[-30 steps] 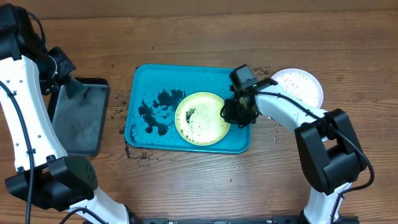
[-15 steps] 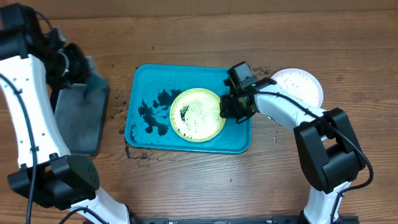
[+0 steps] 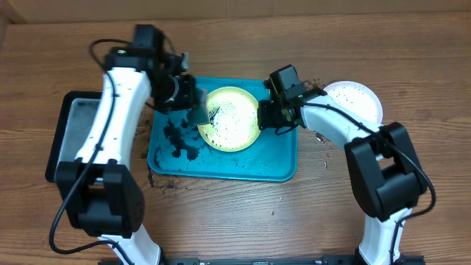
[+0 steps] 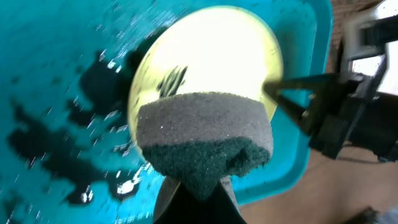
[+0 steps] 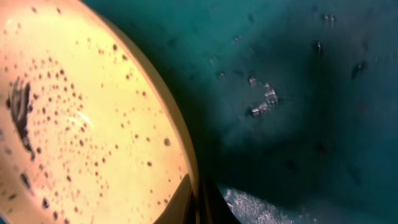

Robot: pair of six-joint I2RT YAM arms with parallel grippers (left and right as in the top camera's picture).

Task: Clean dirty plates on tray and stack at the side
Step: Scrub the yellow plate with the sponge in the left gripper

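- Yellow-green plate (image 3: 229, 119) sits over the far half of the teal tray (image 3: 246, 168), its far edge close to the tray's far rim. Face speckled, with a dark smear on its left part.
- Right gripper (image 3: 266, 118): jaws pinched together on the plate's right rim. In the right wrist view the fingertip (image 5: 209, 200) sits at the plate (image 5: 74, 106) edge, with shadowed tray floor (image 5: 280, 93) beside it. That side of the plate looks raised; cannot tell whether the opposite edge rests on the tray.
- Left gripper (image 3: 188, 103): clamped on a sponge (image 3: 199, 115), grey foam over a dark green scrub pad. The sponge is at the plate's left rim; contact cannot be confirmed.
- Left wrist view: sponge (image 4: 204, 130) fills the foreground, plate (image 4: 211, 56) behind it, right gripper (image 4: 280, 93) gripping the rim opposite.
- Dark smears (image 3: 180, 136) cover the left part of the tray floor, just beside the plate's left edge. The near and right parts of the floor hold no plate.
- White plate (image 3: 355, 103), speckled, lies on the table (image 3: 294, 213) right of the tray, apart from its rim, under the right arm's line.
- Black tray (image 3: 70, 136) lies left of the teal tray, a narrow strip of table between them.
- Crumbs (image 3: 163, 184) are scattered off the tray's near-left corner.
- Open wood runs along the near side of the tray.
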